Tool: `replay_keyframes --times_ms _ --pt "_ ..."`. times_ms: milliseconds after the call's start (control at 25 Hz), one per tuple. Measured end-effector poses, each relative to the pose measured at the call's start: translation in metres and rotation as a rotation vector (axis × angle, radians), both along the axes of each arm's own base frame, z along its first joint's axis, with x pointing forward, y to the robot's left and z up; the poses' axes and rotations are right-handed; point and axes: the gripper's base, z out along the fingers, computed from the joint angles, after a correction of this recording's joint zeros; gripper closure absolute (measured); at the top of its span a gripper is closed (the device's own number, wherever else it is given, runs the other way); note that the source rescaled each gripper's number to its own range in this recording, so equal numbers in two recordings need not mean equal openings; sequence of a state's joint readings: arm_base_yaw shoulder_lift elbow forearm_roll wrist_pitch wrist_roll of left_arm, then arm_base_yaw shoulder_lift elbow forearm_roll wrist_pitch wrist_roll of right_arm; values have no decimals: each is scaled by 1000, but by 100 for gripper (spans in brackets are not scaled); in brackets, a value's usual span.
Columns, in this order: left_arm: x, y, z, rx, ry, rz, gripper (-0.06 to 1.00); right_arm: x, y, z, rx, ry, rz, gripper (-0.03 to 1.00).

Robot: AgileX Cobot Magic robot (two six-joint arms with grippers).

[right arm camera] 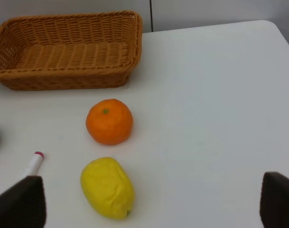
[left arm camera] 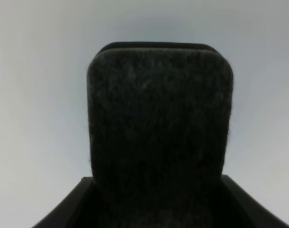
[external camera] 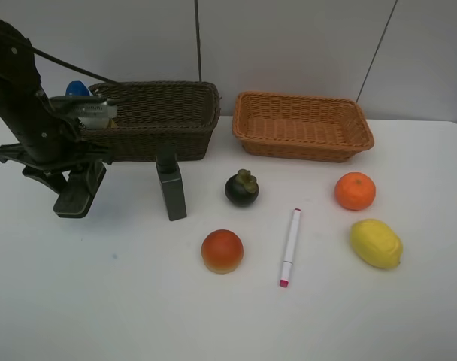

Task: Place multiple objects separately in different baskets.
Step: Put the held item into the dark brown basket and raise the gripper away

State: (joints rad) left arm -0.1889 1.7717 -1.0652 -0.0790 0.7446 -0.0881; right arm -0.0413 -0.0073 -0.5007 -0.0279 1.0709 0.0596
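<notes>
The left pincer (external camera: 74,180) was seen low over the bench (external camera: 101,301), just in front of the left end of the dark brown basket (external camera: 176,113). It appeared to be pinching the dark flat block (left arm camera: 158,128), which filled the left wrist view. The contact itself could not be made out. The white bottle with blue cap (external camera: 80,90) appeared to lie at that same end of the basket, partly hidden by the arm.

The step in hand was judged to be carrying the block into the dark basket. For that, the block would have to be raised clear of the woven rim before being moved inward. It would best be released over bare basket floor, away from the bottle. The dark grey-green box bottle (external camera: 170,188) stood upright near the arm and looked easily toppled, so a sideways swing was to be avoided.

The right pincer (right arm camera: 149,202) was held spread and empty on the near side of the lemon (right arm camera: 107,187) and the orange (right arm camera: 109,121). The light orange-tan basket (right arm camera: 21,78) lay beyond them with nothing in it.
</notes>
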Motion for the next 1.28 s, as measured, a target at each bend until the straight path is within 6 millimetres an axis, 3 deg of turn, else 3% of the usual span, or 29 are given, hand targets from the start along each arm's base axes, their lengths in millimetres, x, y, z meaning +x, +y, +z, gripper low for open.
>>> replay_keyframes --times_ms 240,320,440,560,640,760,920,1080,1160,1280 --pt "17 -17 93 -215 -290 -13 66 0 0 0 0 0 0 -3" --pt "36 -24 114 -271 -378 -4 66 0 0 0 0 0 0 -3" --pt "75 -33 130 -323 -477 10 66 0 0 0 0 0 0 -3" --pt "113 -40 122 -330 -515 12 66 0 0 0 0 0 0 -3" --pt "134 -44 103 -319 -502 12 66 0 0 0 0 0 0 -3" --pt "156 -46 72 -281 -475 -4 66 0 0 0 0 0 0 -3" --pt "169 -45 35 -229 -453 -38 63 0 0 0 0 0 0 -3" --pt "172 -46 25 -231 -443 -16 8 0 0 0 0 0 0 -3" --pt "172 -46 27 -240 -439 4 -1 0 0 0 0 0 0 -3" --pt "170 -47 43 -258 -399 16 -5 0 0 0 0 0 0 -3"
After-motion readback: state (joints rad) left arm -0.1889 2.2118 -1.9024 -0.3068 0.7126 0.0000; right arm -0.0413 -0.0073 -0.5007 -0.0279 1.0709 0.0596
